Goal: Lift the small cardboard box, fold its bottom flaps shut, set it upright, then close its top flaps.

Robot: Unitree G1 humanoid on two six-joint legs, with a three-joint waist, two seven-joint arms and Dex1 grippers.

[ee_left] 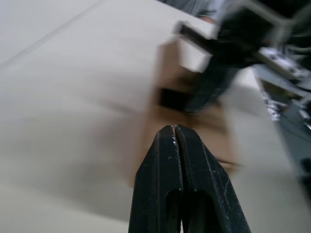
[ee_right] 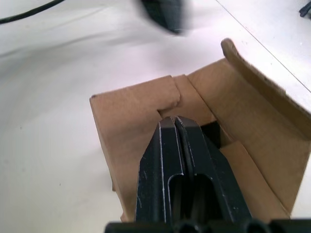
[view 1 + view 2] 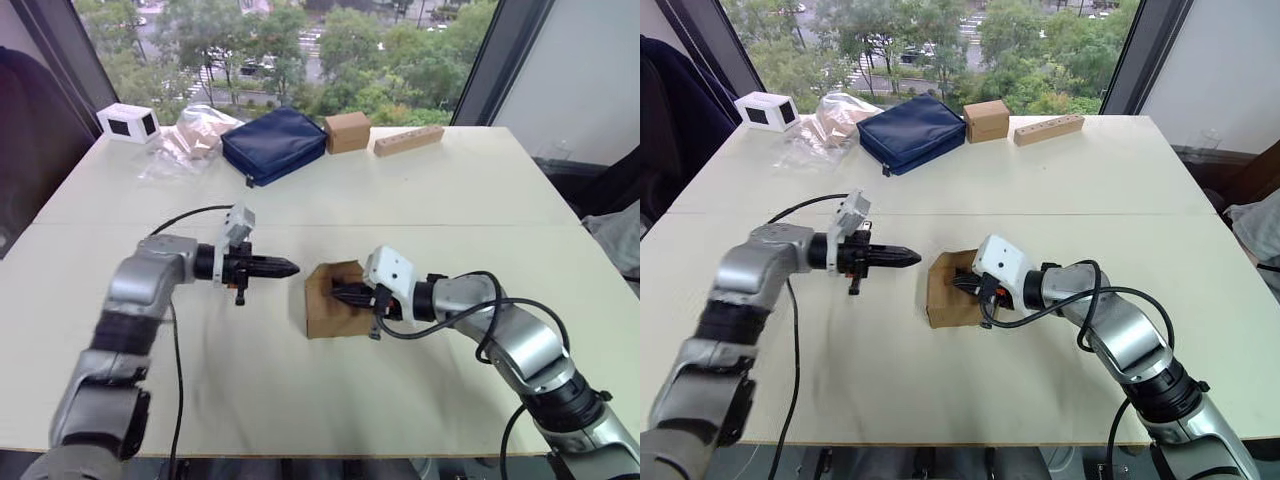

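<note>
— Where is the small cardboard box (image 3: 333, 300), and why are your right jaws (image 2: 175, 122) on it?

— It sits on the surface (image 3: 330, 200) between my two arms. My right jaws are pressed together, empty, their tips on the top flaps (image 2: 146, 104) at the notched seam; I judge that pushes them down. One flap (image 2: 265, 109) stands open beside them.

— And the left?

— My left jaws (image 1: 174, 130) are also closed on nothing, pointing at the box from just beside it, probably to brace it.
</note>
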